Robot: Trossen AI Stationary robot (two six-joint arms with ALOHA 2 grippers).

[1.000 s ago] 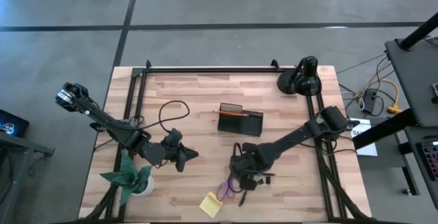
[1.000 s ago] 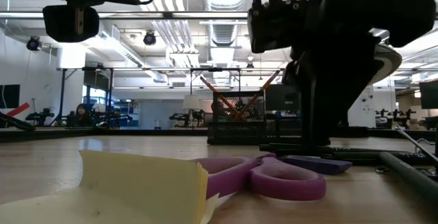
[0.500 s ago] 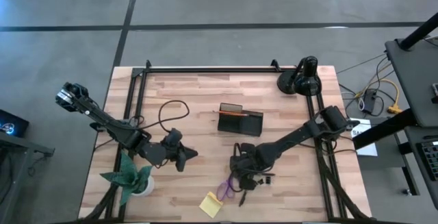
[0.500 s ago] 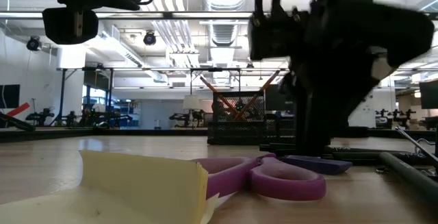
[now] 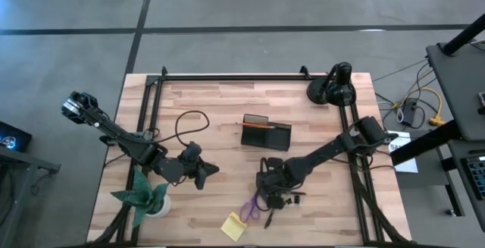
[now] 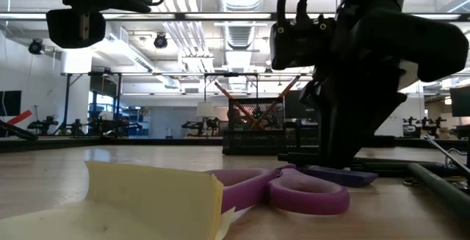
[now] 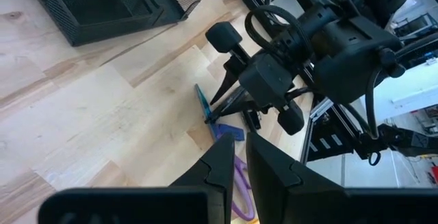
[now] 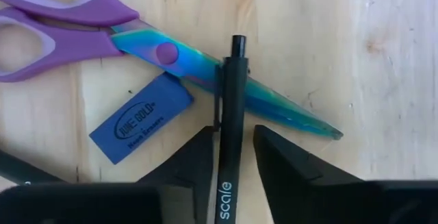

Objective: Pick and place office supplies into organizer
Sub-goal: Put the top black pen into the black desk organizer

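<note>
Nearest the front table edge lies the square yellow sticky-note pad. Beside it are the purple-handled scissors. Over their blade, the right gripper is closing its partly open fingers around a black plastic pen. Farther back, the dark mesh rectangular organizer holds a thin orange pencil. The left gripper, fingers nearly together, hovers over bare wood.

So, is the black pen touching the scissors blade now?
Touching. The right wrist view shows the black pen lying across the iridescent blade of the scissors, between the right gripper fingers, with no gap visible.
</note>
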